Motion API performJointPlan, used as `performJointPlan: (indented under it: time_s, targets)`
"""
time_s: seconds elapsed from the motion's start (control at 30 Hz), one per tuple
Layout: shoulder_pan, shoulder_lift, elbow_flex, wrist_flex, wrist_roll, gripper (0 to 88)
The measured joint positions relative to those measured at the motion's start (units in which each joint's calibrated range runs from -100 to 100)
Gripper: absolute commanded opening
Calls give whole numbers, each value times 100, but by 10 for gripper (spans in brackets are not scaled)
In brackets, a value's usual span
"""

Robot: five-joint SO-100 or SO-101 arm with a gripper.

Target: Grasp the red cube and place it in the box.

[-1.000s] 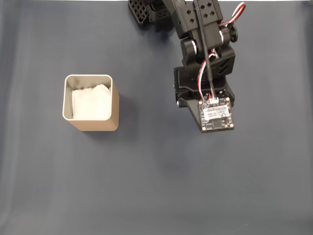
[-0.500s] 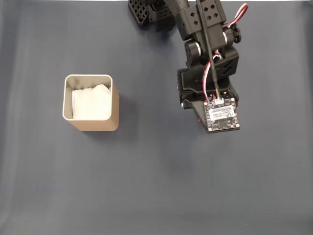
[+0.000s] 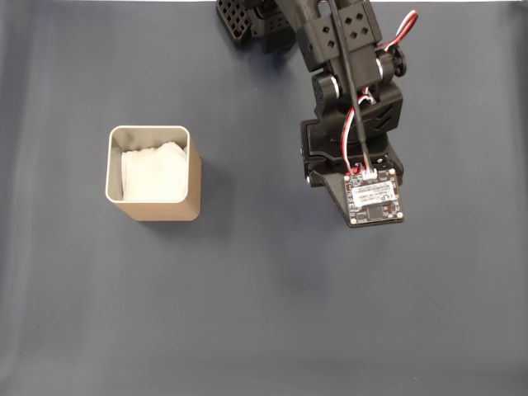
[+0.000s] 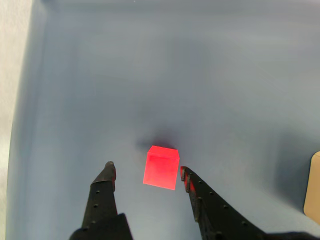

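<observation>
In the wrist view the red cube (image 4: 161,168) rests on the dark blue-grey mat, just between the tips of my gripper (image 4: 146,167). The gripper is open; its left finger (image 4: 104,190) stands clear of the cube, while the right finger (image 4: 200,197) is close beside the cube's right face. The box (image 3: 153,173) is tan with a silvery rim and white lining, and stands at the left of the fixed view. Its corner (image 4: 314,187) peeks in at the wrist view's right edge. In the fixed view my arm (image 3: 351,107) covers the cube.
The arm's base (image 3: 247,21) is at the top centre of the fixed view. A circuit board (image 3: 375,200) on the wrist faces up. The mat's pale left border (image 4: 12,75) shows in the wrist view.
In the fixed view the wrist has shifted slightly right and toward the bottom of the frame. The box has not moved.
</observation>
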Motion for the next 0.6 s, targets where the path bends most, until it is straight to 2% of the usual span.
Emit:
performJointPlan:
  time_s: [0.6]
  targets:
    - [-15,178,0,-97,-29,333]
